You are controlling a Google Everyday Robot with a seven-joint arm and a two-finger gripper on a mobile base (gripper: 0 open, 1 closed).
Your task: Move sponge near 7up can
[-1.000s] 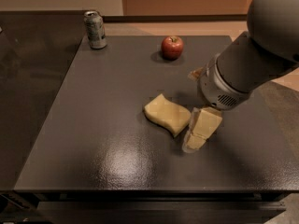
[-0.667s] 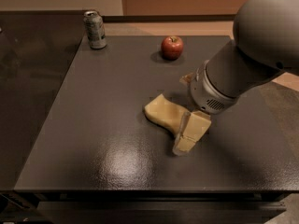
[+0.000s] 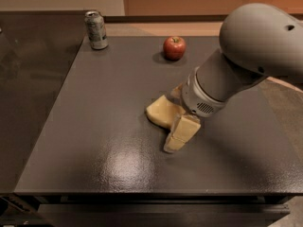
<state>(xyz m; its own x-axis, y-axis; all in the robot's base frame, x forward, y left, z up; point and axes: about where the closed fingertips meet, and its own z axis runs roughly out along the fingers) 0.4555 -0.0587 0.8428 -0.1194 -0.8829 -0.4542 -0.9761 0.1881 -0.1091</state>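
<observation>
The pale yellow sponge (image 3: 160,111) lies flat on the dark table (image 3: 94,126), right of the middle. The 7up can (image 3: 96,30) stands upright at the table's far left corner, far from the sponge. My gripper (image 3: 179,113) hangs from the big grey arm and sits low over the sponge's right end. It is open, with one beige finger (image 3: 182,132) in front of the sponge and the other (image 3: 175,92) just showing behind it. The arm's wrist hides the sponge's right edge.
A red apple (image 3: 174,48) sits at the far middle of the table, between the can and the arm. The table's front edge runs along the bottom of the view and its left edge borders a darker surface (image 3: 28,79).
The arm has swung left and a little lower, bringing the gripper from beside the sponge's right end to astride it. The sponge, can and apple have not moved.
</observation>
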